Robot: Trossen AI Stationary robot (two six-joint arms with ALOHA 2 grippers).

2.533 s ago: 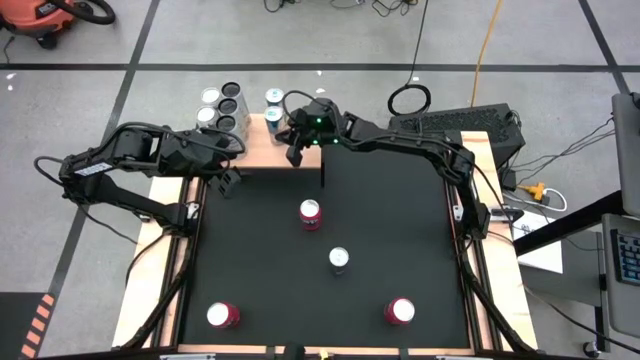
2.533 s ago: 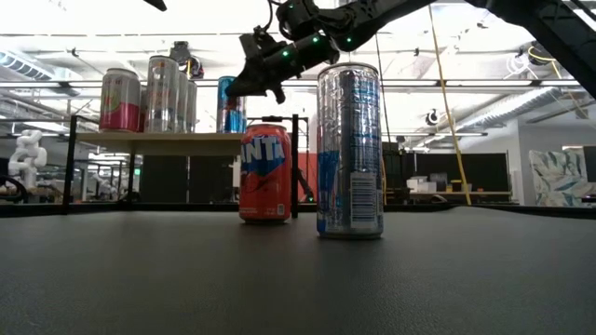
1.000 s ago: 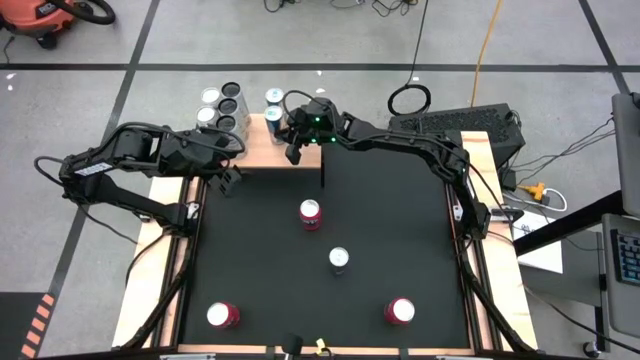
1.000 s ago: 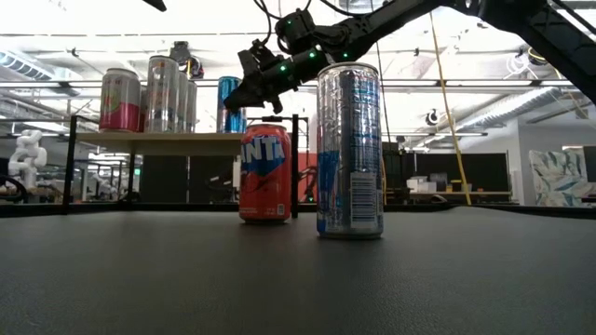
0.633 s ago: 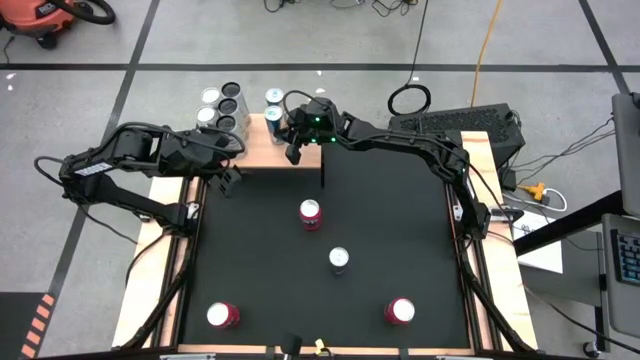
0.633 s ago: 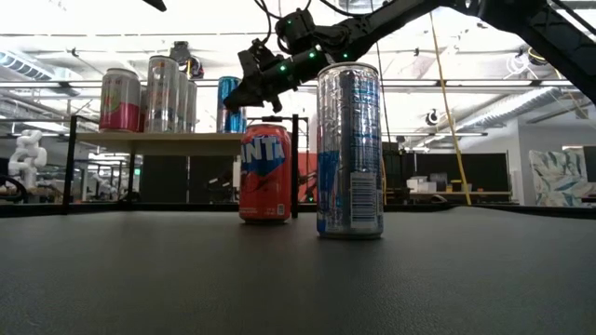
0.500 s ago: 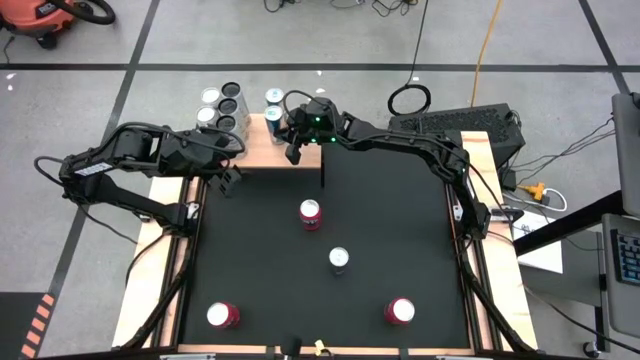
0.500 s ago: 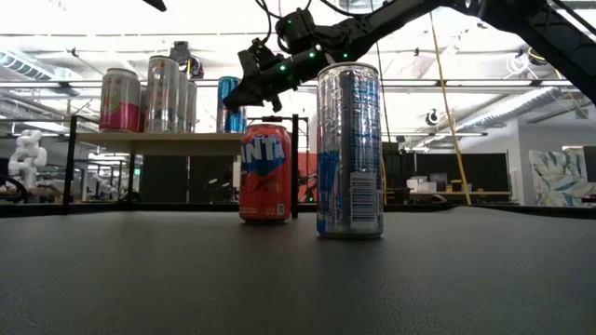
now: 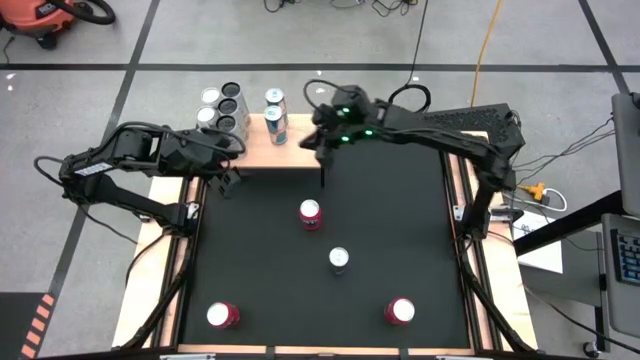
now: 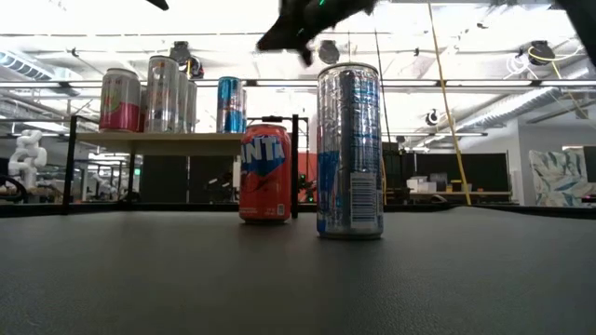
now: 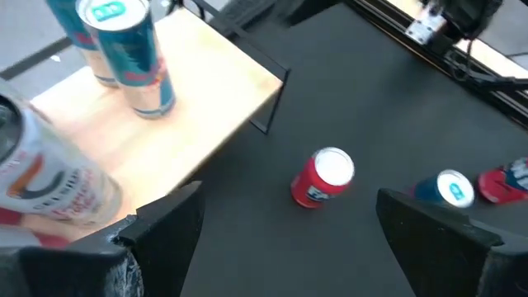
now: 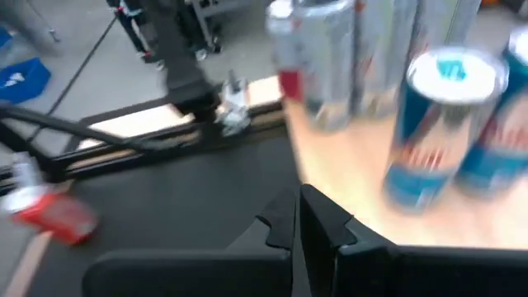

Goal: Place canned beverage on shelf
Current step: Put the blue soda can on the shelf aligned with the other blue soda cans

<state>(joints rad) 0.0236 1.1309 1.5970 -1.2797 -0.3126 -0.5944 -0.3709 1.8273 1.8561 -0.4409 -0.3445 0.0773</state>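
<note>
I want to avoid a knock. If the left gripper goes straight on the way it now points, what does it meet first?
Probably the red can standing on the mat, just past the shelf corner. The open left gripper faces it. Depth is unclear, so it might touch the mat first.

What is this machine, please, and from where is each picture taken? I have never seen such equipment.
It is a robot with two dark arms at a table. One picture looks straight down, one looks level across the table, and two come from cameras on the wrists. The left gripper waits open by the wooden shelf, holding nothing. The right gripper is shut and empty, above the shelf's edge. Six cans stand on the shelf, among them two blue cans. On the black mat stand four more: three red cans and a silver can.
</note>
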